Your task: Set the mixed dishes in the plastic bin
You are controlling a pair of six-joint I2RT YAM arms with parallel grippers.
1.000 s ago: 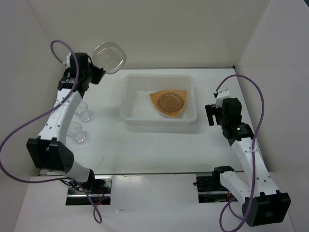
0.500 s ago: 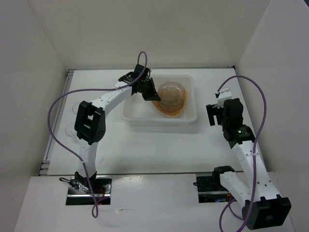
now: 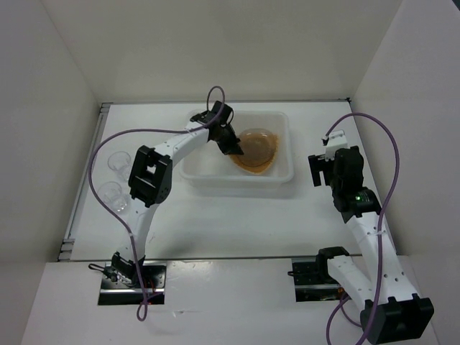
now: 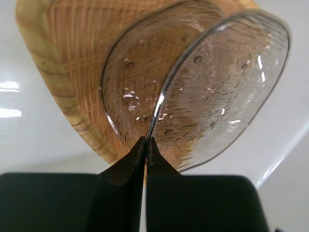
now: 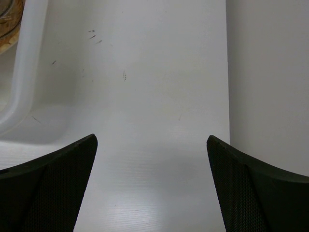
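Observation:
My left gripper (image 3: 235, 149) reaches into the plastic bin (image 3: 192, 169) and is shut on the rim of a clear saucer (image 3: 260, 142). In the left wrist view the gripper (image 4: 146, 140) pinches that saucer (image 4: 231, 82), which hangs tilted just over the orange-tan ribbed plate (image 4: 53, 67) on the bin floor. Another translucent saucer (image 4: 135, 82) seems to lie in the plate. Two clear cups (image 3: 117, 162) (image 3: 115, 195) stand on the table at the far left. My right gripper (image 3: 320, 170) is open right of the bin, nothing between its fingers (image 5: 150, 140).
White walls close in the table on the left, back and right. The bin's rounded corner (image 5: 21, 77) shows at the left of the right wrist view, with bare table ahead and the right wall (image 5: 270, 72) close by.
My left arm has swung the saucer from high at the far left corner across into the bin and lowered it over the plate. The right arm has barely moved.

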